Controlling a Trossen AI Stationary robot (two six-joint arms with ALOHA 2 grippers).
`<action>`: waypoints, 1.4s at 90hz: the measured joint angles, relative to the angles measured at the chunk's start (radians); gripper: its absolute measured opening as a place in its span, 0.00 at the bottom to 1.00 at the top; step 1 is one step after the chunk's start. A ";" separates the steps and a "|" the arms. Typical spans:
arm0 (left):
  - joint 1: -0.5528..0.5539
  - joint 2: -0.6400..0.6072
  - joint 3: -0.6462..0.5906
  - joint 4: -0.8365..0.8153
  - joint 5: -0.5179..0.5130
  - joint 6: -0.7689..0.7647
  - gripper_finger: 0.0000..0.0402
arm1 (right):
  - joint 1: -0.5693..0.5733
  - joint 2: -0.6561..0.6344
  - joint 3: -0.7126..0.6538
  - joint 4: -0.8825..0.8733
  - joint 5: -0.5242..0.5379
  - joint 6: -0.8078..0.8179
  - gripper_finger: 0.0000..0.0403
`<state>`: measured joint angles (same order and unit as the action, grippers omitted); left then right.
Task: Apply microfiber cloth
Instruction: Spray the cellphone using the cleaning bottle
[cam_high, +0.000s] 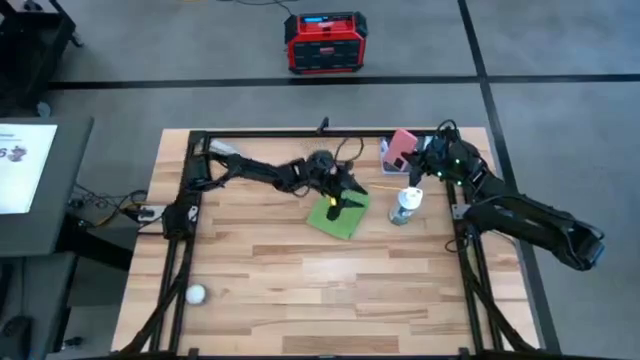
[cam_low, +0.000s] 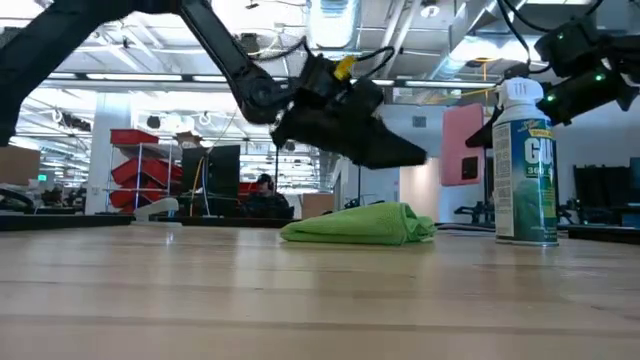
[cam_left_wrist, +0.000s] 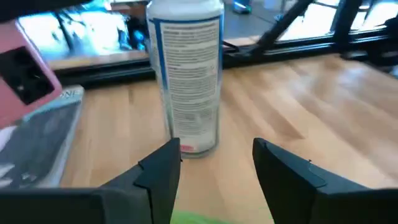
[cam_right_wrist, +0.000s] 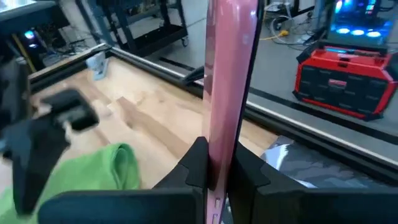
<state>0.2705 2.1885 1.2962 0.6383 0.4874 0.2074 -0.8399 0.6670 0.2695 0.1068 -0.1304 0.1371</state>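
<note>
Mid-frame, the left gripper (cam_high: 345, 195) hovered released above the microfiber cloth (cam_high: 339, 215); upper right, the right gripper (cam_right_wrist: 217, 163) clenched an upright pink phone (cam_right_wrist: 227, 81) behind the spray can (cam_high: 405, 206).

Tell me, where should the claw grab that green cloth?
Probably from straight above, pinching the raised fold at the cloth's bunched end nearest the spray can. It lies low on the table, so a side approach offers little to grip. The left claw already hangs open just over it.

Soft green microfiber cloth (cam_low: 360, 224); matt wooden table (cam_high: 300, 290)
</note>
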 joint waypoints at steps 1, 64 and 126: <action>-0.001 0.010 0.006 0.015 -0.004 -0.001 0.44 | -0.002 0.000 0.000 0.001 0.000 0.000 0.04; 0.080 0.315 0.480 -0.154 -0.009 0.070 0.09 | -0.020 -0.001 0.000 0.013 -0.017 -0.018 0.04; 0.042 0.317 0.484 -0.087 -0.002 0.206 0.00 | -0.120 -0.001 0.000 0.051 0.000 -0.026 0.04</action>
<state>0.3126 2.5057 1.7805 0.5510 0.4854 0.4129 -0.9604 0.6662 0.2699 0.1577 -0.1303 0.1116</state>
